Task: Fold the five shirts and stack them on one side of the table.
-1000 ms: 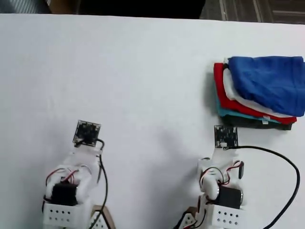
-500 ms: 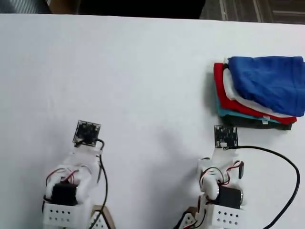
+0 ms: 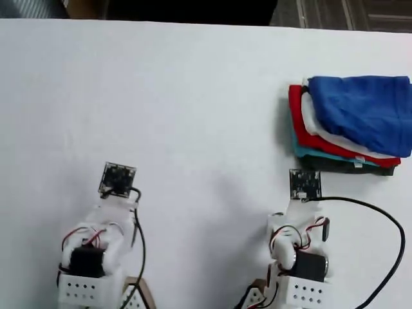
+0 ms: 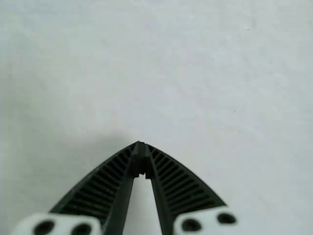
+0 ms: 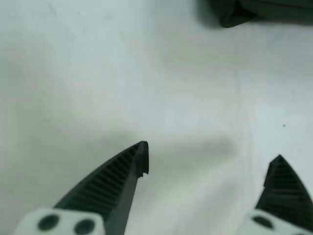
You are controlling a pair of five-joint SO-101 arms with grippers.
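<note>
- You are looking at two arms, the left arm [image 3: 96,251] and the right arm [image 3: 297,257]. Both are sitting side by side at the near edge of one white table [image 3: 161,96].
- Your left gripper [image 4: 141,147] is pointing at bare tabletop. Its two ribbed fingertips are meeting at the very tip, so it is closed on itself and carrying nothing.
- Your right gripper [image 5: 210,155] is hanging over the table with its jaws spread wide. Bare tabletop is showing between them, and it is carrying nothing.
- Ahead of the right gripper, apart from its fingertips, one stack [image 3: 351,122] is lying on the table.
- You are counting five folded shirts in that stack: a blue shirt [image 3: 364,106] on top, then a white shirt [image 3: 315,122], a red shirt [image 3: 297,112] and a teal shirt [image 3: 306,153], with a dark shirt [image 3: 335,166] at the bottom.
- The dark shirt's edge is showing at the far end of the right wrist view, beyond the open fingers.
- From the left gripper, the stack is lying well apart, off past the right arm.
</note>
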